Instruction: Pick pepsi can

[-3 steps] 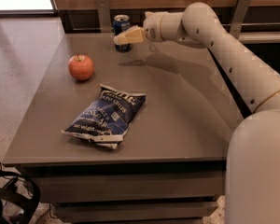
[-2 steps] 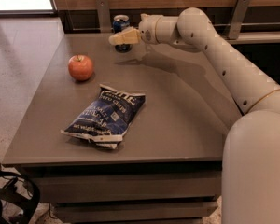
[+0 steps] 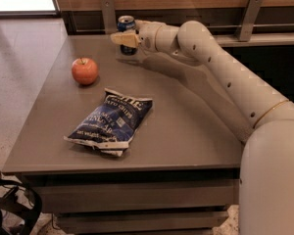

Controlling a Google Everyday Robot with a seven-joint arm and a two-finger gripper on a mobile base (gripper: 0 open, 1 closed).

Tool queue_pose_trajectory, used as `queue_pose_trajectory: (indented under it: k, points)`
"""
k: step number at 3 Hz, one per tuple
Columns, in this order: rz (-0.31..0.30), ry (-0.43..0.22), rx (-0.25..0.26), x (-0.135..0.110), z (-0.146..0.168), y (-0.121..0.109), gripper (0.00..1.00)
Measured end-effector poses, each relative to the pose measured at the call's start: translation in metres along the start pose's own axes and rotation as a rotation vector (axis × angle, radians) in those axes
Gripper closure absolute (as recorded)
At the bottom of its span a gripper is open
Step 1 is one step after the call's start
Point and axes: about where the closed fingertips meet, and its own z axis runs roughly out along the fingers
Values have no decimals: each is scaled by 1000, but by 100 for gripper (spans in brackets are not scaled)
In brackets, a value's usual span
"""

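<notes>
The pepsi can [image 3: 126,23] is a small dark blue can with a silver top. It stands upright at the far edge of the grey table [image 3: 186,131], near the back wall. My gripper [image 3: 128,33] has reached it from the right and is open. One beige finger [image 3: 122,38] crosses in front of the can's middle, and the other lies behind it. The can stands on the table between the two fingers. Its middle is hidden by the near finger.
A red apple [image 3: 85,70] sits at the left of the table. A flat dark blue chip bag [image 3: 112,123] lies in the middle front. Metal brackets [image 3: 107,13] stand on the wall behind the can. My arm [image 3: 220,67] spans the right side.
My gripper has moved left along the back edge, from beside the can to around it. The can, apple and chip bag have not moved.
</notes>
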Motion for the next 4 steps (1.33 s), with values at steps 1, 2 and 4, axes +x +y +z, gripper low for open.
queue_pose_trajectory:
  k: [1, 2, 4]
  points:
    - [0, 5, -5, 0, 1, 0, 53]
    - [1, 5, -10, 0, 4, 3, 77]
    - [2, 5, -16, 1, 7, 6, 100]
